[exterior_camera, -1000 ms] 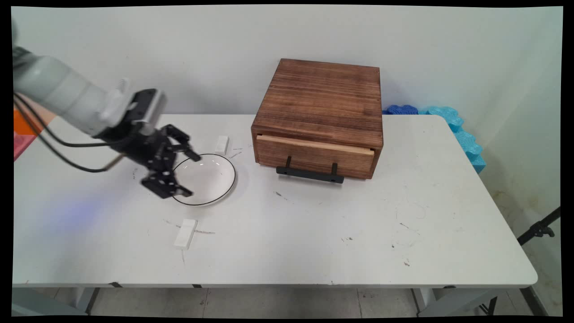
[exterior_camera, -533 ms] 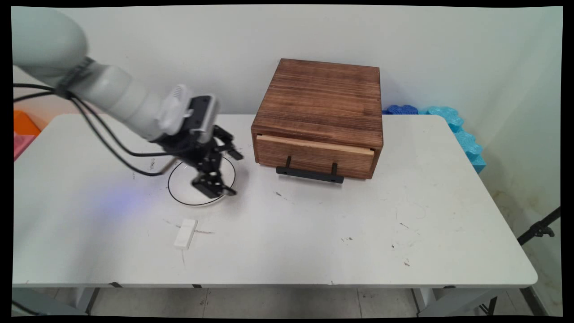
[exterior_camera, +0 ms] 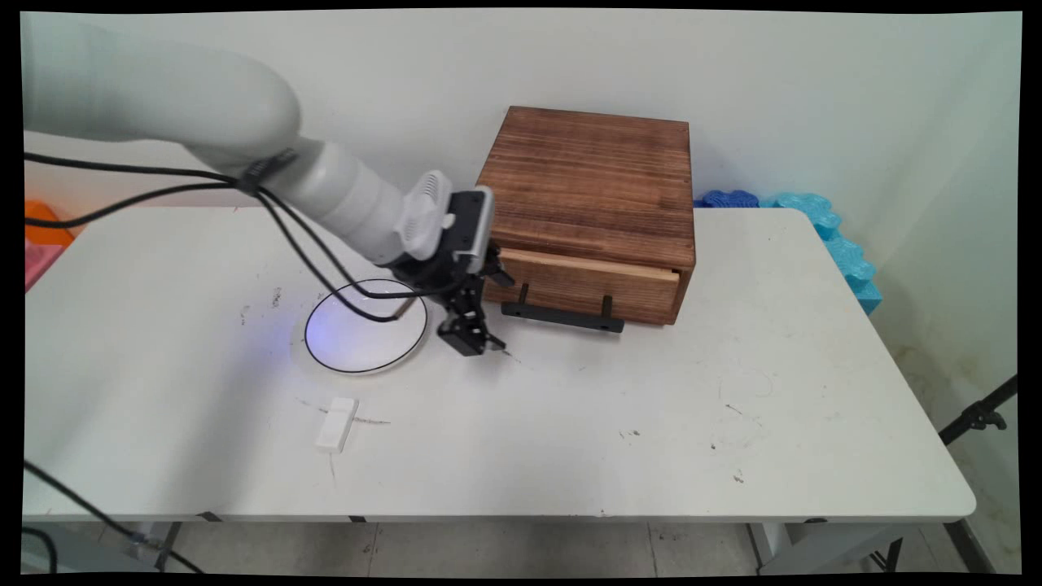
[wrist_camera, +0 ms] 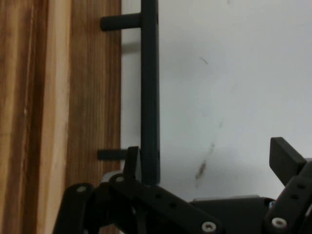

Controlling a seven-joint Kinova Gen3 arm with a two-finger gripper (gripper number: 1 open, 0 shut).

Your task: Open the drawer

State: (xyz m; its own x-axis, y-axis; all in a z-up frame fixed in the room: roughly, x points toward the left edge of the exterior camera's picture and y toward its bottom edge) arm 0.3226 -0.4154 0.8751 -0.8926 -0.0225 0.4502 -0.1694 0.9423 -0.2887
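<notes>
My gripper (exterior_camera: 493, 312) is open and hangs low over the table just left of the black drawer handle (exterior_camera: 562, 317) of a brown wooden box (exterior_camera: 586, 187). In the hand view the handle bar (wrist_camera: 149, 87) runs upright in front of the drawer's wooden face (wrist_camera: 92, 97). One fingertip (wrist_camera: 131, 157) stands at the handle's near end, and the other (wrist_camera: 285, 156) is over bare table, so the gripper (wrist_camera: 208, 158) has nothing between its fingers. A white plate with a black rim (exterior_camera: 326, 358) lies to the gripper's left.
A small white block (exterior_camera: 336, 423) lies on the table in front of the plate. Blue foam pieces (exterior_camera: 822, 220) sit at the table's back right corner. An orange thing (exterior_camera: 45, 224) shows at the left edge, and a black stand (exterior_camera: 977, 415) at the right.
The arm has swung to the right: the open gripper went from the plate's left rim, across the plate, to the left end of the drawer handle. Nothing else moved.
</notes>
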